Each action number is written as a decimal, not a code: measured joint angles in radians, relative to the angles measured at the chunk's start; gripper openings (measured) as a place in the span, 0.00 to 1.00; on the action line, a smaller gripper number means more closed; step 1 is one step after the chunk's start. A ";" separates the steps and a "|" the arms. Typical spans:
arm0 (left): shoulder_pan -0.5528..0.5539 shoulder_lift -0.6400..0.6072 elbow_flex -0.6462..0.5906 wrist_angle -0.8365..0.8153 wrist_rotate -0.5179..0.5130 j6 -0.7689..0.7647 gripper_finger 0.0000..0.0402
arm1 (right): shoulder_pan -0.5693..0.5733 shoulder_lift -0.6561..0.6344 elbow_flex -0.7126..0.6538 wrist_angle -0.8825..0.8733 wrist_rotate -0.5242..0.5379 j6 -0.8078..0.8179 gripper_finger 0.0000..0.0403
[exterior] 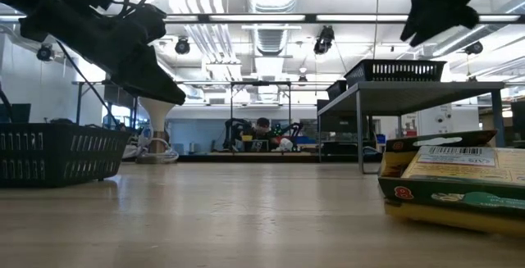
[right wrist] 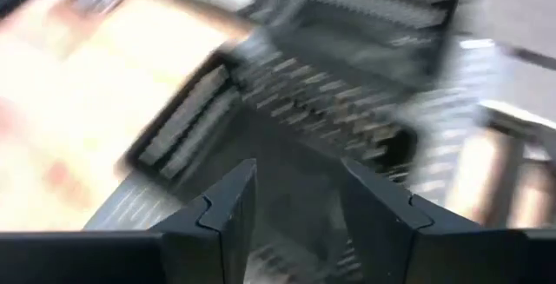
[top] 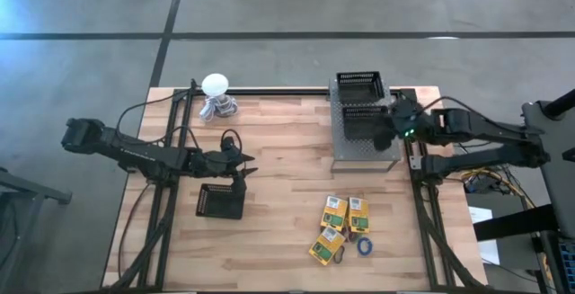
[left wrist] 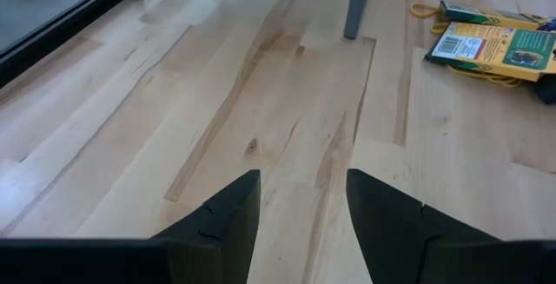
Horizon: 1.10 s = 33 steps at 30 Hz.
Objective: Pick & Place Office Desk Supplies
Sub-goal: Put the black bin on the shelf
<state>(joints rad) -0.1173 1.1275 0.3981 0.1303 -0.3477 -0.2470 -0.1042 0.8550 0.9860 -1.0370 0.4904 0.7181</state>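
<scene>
Three yellow-and-green boxes lie flat on the wooden table's near right part, with a blue ring beside them. In the left wrist view one box lies on thin yellow rubber bands. My left gripper hangs open over bare wood at the table's left middle, nothing between its fingers. My right gripper is open and holds nothing. It hangs above the black mesh trays on the grey stand at the far right.
A small black mesh basket stands on the table just near of my left gripper. A white ball-topped object with a grey coiled base stands at the far left. Bare wood lies between the basket and the boxes.
</scene>
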 joint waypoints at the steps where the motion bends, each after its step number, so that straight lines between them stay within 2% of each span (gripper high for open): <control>1: 0.000 0.000 0.000 0.000 0.000 -0.006 0.44 | 0.027 0.017 0.000 -0.001 -0.033 -0.016 0.36; 6: 0.000 0.000 0.000 0.005 0.000 -0.016 0.44 | 0.170 0.129 -0.007 -0.014 -0.099 -0.052 0.30; 10: 0.000 0.000 0.000 0.006 0.000 -0.016 0.44 | 0.224 0.217 -0.008 -0.037 -0.046 -0.032 0.26; 16: 0.000 0.000 0.000 0.008 0.000 -0.016 0.44 | 0.215 0.305 -0.008 -0.048 0.050 -0.024 0.19; 20: 0.000 0.000 0.000 0.008 0.000 -0.016 0.44 | 0.199 0.336 -0.008 -0.050 0.063 -0.045 0.16; 33: 0.000 0.001 0.000 0.007 0.000 -0.016 0.44 | 0.195 0.332 0.028 -0.048 0.149 -0.090 0.14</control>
<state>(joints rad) -0.1173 1.1286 0.3977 0.1375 -0.3477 -0.2630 0.0906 1.1866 1.0135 -1.0850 0.6395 0.6277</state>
